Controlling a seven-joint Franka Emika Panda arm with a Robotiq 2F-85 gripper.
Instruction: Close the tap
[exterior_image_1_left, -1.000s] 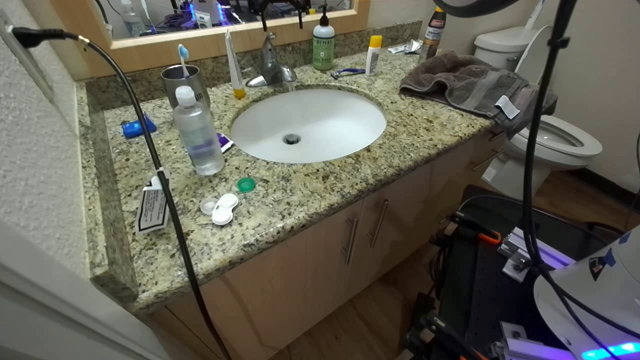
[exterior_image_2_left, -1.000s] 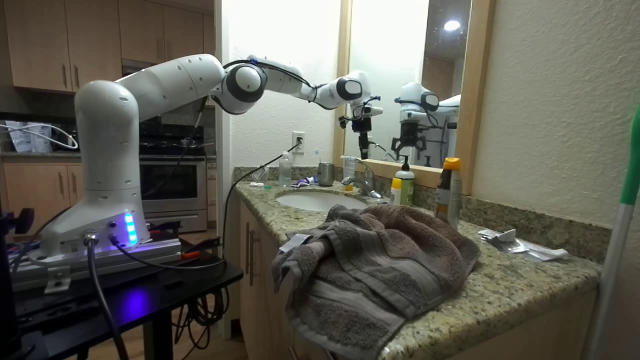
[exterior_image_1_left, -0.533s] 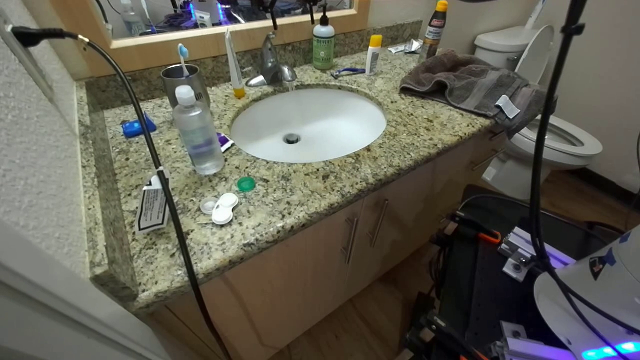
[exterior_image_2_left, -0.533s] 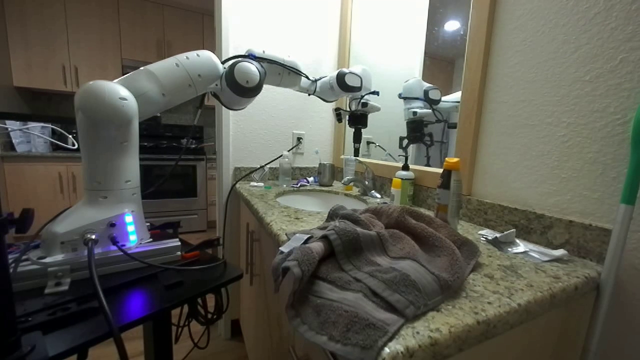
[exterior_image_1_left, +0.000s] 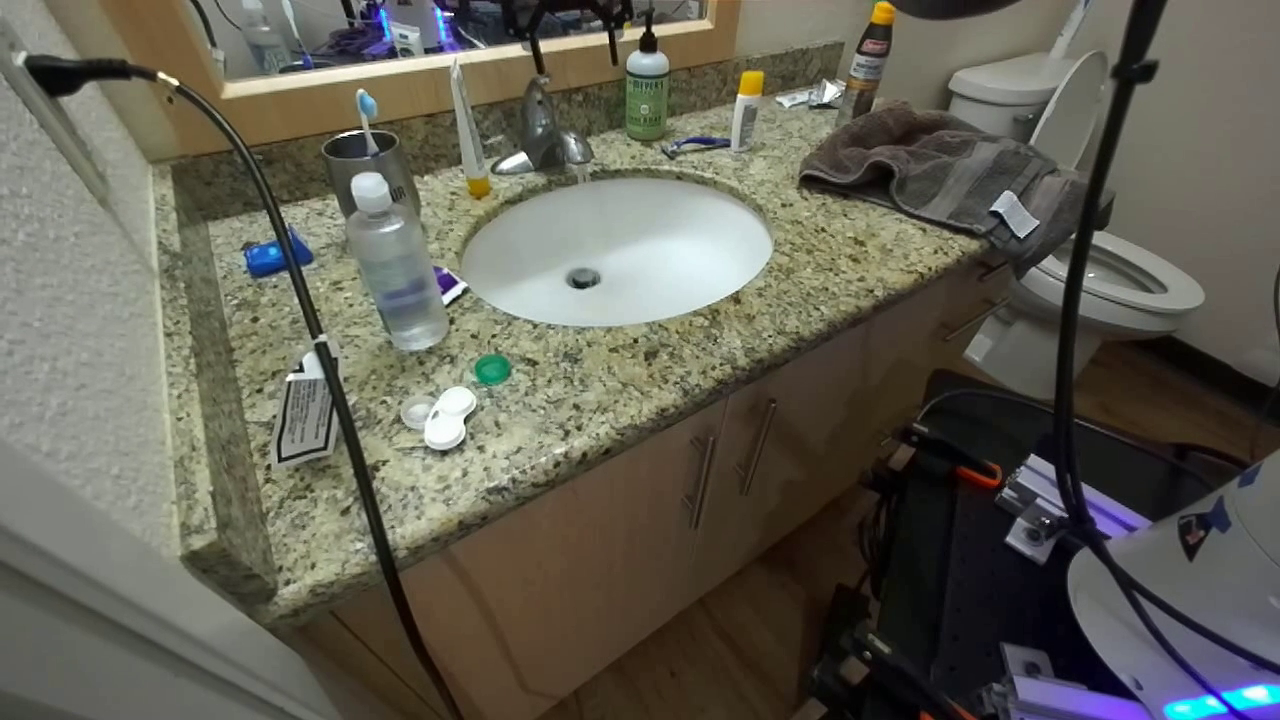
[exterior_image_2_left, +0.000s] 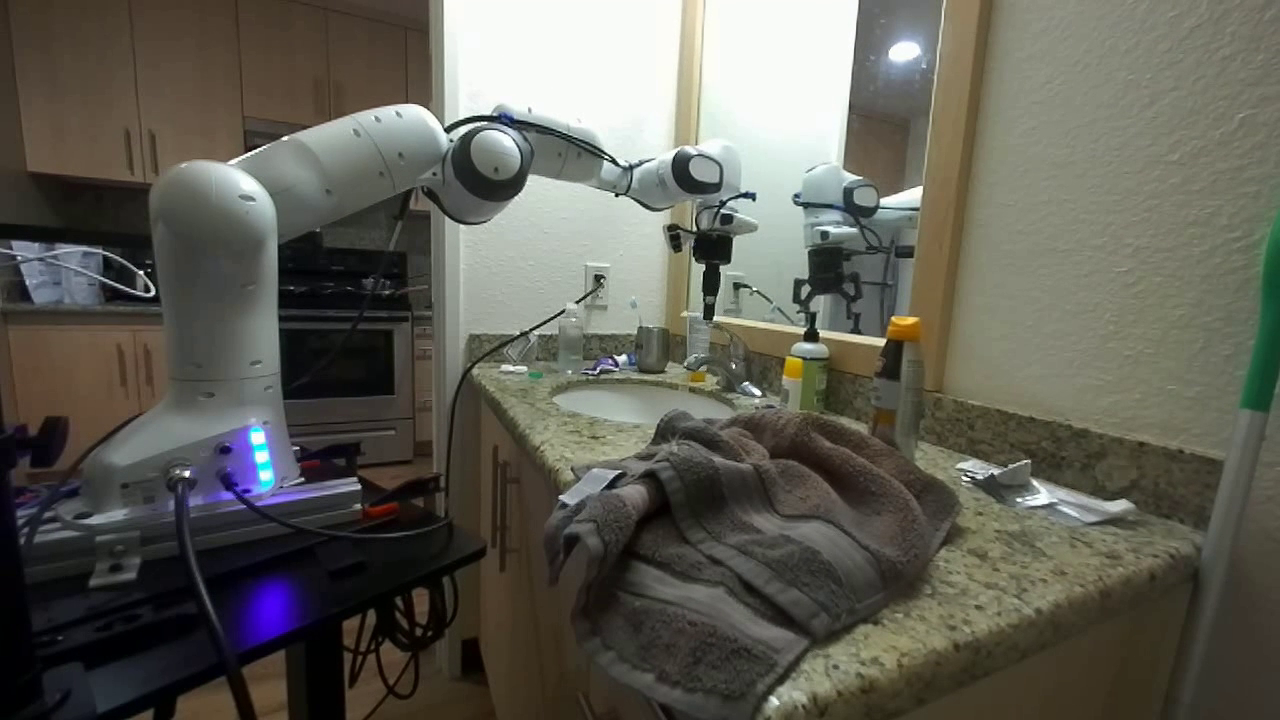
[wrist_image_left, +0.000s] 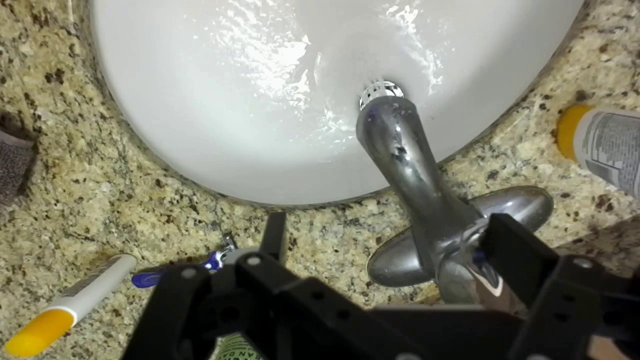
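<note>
The tap (exterior_image_1_left: 545, 140) is silver-grey metal and stands behind the white oval sink (exterior_image_1_left: 620, 310). It also shows in an exterior view (exterior_image_2_left: 738, 365) and in the wrist view (wrist_image_left: 407, 160). A thin stream of water (exterior_image_1_left: 582, 174) runs from its spout, and the basin glistens wet. My gripper (exterior_image_1_left: 577, 62) is open and empty above the tap, pointing down. In the wrist view, my gripper's (wrist_image_left: 387, 240) right finger overlaps the lever handle (wrist_image_left: 462, 280); I cannot tell whether they touch. The left finger is over bare counter. The handle's rear is hidden by the gripper.
A green soap bottle (exterior_image_1_left: 647, 95) stands right of the tap, a toothpaste tube (exterior_image_1_left: 470, 135) left of it. A clear plastic bottle (exterior_image_1_left: 397, 270) and a metal cup (exterior_image_1_left: 350, 165) stand further left. A towel (exterior_image_1_left: 930, 165) lies at right. The mirror (exterior_image_2_left: 770, 200) is close behind.
My gripper first rose and shifted right in an exterior view, then sank and came partly back left. It is now slightly lower than a second ago. The tap looks unchanged, with water running.
</note>
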